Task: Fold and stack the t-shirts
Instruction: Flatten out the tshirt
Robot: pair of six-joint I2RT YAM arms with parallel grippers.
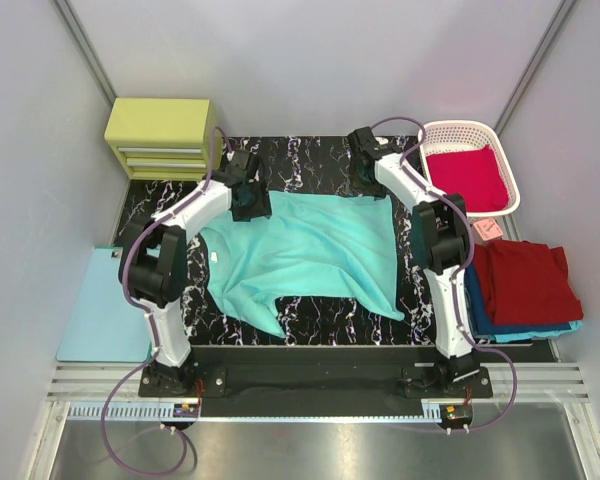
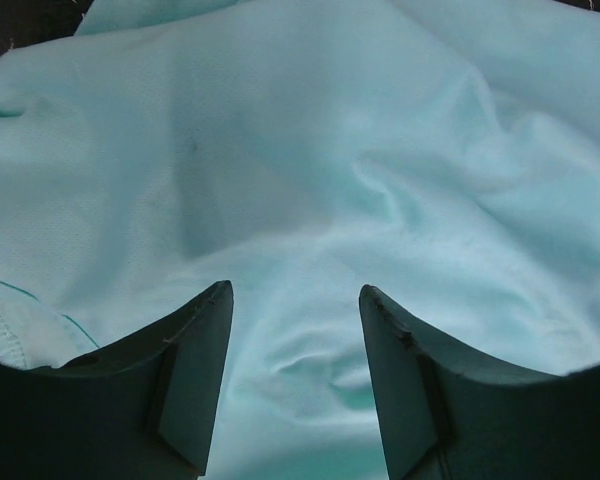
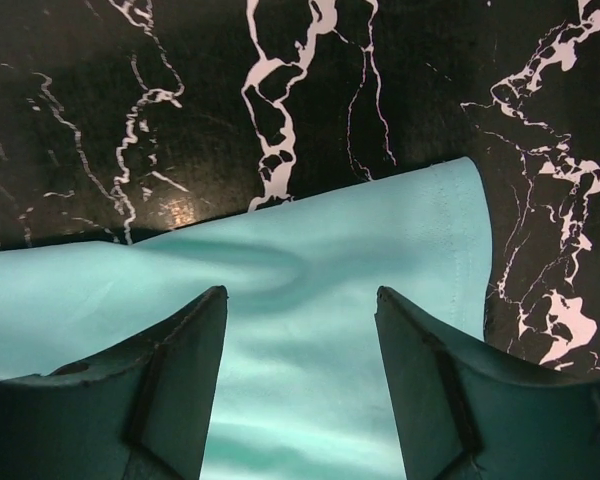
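Observation:
A mint-teal t-shirt (image 1: 305,255) lies spread and wrinkled on the black marbled mat (image 1: 310,160). My left gripper (image 1: 250,205) is down at the shirt's far left corner. Its jaws stand open over rumpled teal cloth (image 2: 310,180), with a small pucker between the fingertips (image 2: 295,290). My right gripper (image 1: 370,185) is at the far right corner, open over the shirt's hemmed edge (image 3: 420,230), the fingertips (image 3: 300,292) astride flat cloth. A crimson shirt (image 1: 467,175) lies in the white basket (image 1: 450,130). A dark red shirt (image 1: 525,280) rests folded on a blue one (image 1: 480,315) at the right.
A yellow-green drawer unit (image 1: 160,135) stands at the back left. A pale blue clipboard (image 1: 105,305) lies left of the mat. A small pink item (image 1: 487,229) sits between the basket and the folded stack. Grey walls close in on both sides.

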